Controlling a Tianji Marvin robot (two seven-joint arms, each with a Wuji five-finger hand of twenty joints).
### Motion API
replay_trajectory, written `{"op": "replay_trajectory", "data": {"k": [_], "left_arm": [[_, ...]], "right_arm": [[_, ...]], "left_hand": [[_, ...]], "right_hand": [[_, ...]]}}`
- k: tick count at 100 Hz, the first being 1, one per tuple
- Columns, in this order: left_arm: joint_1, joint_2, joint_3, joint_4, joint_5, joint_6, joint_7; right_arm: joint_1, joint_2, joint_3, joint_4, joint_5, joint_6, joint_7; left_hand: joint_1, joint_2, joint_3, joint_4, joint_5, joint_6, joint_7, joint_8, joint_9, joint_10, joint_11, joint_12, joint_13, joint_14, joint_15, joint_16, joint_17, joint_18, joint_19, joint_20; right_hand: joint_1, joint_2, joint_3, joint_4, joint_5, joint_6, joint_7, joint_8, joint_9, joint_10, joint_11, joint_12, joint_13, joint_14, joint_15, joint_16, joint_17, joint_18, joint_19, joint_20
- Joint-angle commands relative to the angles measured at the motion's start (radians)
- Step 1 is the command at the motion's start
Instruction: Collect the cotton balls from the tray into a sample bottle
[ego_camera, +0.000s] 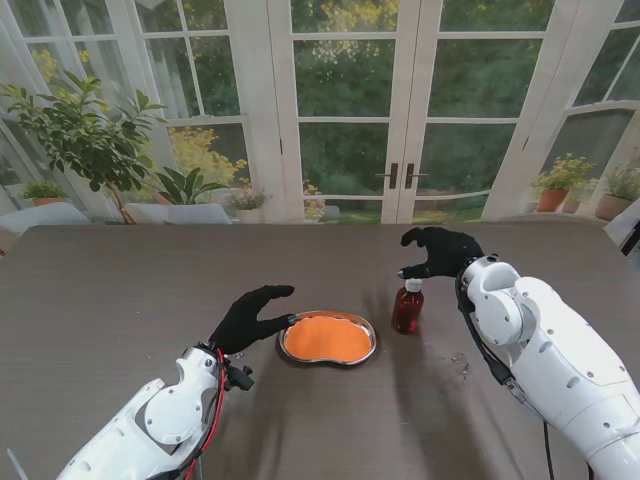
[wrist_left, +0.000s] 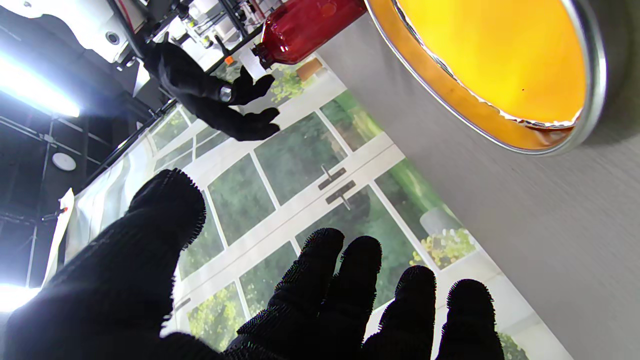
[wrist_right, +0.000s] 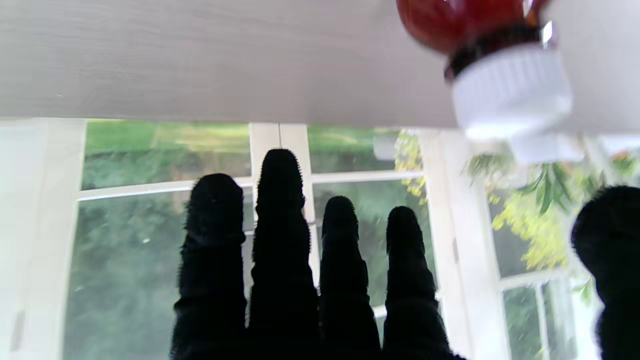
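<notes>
A kidney-shaped metal tray (ego_camera: 281, 343) with a flat orange layer inside lies at the table's middle; I make out no cotton balls in it. Its rim (wrist_left: 598, 75) also shows in the left wrist view. A red sample bottle (ego_camera: 407, 308) with a white cap (wrist_right: 510, 95) stands upright just right of the tray. My left hand (ego_camera: 250, 318) hovers open beside the tray's left edge, fingers spread (wrist_left: 320, 280). My right hand (ego_camera: 440, 252) hangs open over and just beyond the bottle (wrist_left: 305, 25), its thumb close to the cap, the fingers (wrist_right: 300, 250) straight and apart.
A few small pale specks (ego_camera: 462, 362) lie on the table right of the bottle, near my right forearm. The brown table runs wide on both sides. A backdrop of glass doors and potted plants stands behind its far edge.
</notes>
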Motion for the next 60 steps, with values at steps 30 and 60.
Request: {"op": "replay_trajectory", "data": {"k": [30,60], "left_arm": [[0.008,-0.004,-0.013,-0.015,-0.002,-0.001,-0.01],[0.014,-0.003,-0.019,-0.024,-0.008,0.004,-0.015]], "right_arm": [[-0.114,-0.066,0.101,-0.16,0.186,0.083,-0.172],[-0.215,-0.113,0.11,-0.282,0.349,0.071,-0.291]], "left_hand": [[0.012,0.044,-0.019,0.038,0.003,-0.13,-0.001,0.003,0.0,-0.025,0.0,0.005,0.02,0.007,0.003,0.006,0.006,0.001,-0.035,0.012],[0.015,0.053,-0.025,0.04,-0.005,-0.127,-0.004,0.001,-0.008,-0.022,-0.003,0.004,0.015,0.009,-0.001,0.005,0.002,0.0,-0.037,0.012]], "right_hand": [[0.054,0.027,-0.021,0.063,0.11,-0.016,0.026,0.006,0.094,0.013,-0.036,-0.038,0.011,0.018,-0.06,-0.043,-0.009,0.055,-0.086,-0.08],[0.12,-0.017,0.059,0.077,0.158,0.017,0.05,0.006,0.157,0.016,-0.041,-0.038,0.032,0.02,-0.079,-0.055,0.001,0.051,-0.101,-0.117]]}}
